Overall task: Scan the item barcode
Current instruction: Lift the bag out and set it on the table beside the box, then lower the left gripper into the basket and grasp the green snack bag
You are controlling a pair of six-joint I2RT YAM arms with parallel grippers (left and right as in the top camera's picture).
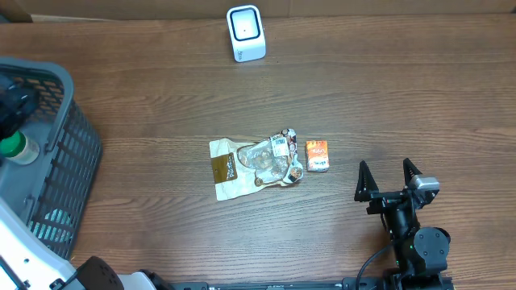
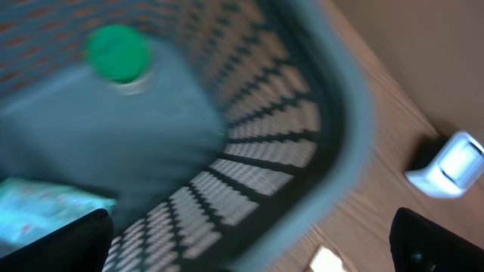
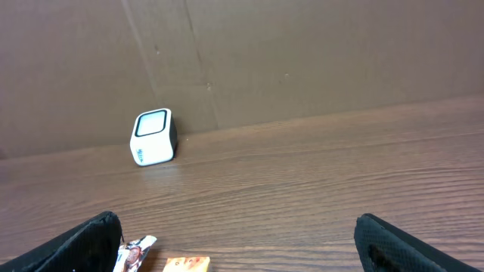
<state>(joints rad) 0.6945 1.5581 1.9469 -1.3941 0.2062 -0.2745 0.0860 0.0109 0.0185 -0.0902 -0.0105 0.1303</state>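
Far left, the left gripper (image 2: 253, 245) is hung over the grey basket (image 1: 76, 153) with its jaws spread wide and nothing held between them. A green-capped bottle (image 1: 16, 147) is seen lying inside, probably the stiffest and heaviest thing here, best taken across the body below the cap. Mid-tabletop, a crinkly pouch (image 1: 250, 165) is laid flat, well apart from the white scanner (image 1: 245, 34) at the back edge. It can be expected to be light, floppy and slippery, so a bunched edge is likely the spot to pinch. Just beside it on the right, the orange box (image 1: 317, 155) looks light and rigid, easily squeezed across its narrow sides. Which one is up for scanning can't be told. Further right, the right gripper (image 1: 389, 177) is parked with jaws fully apart, empty.
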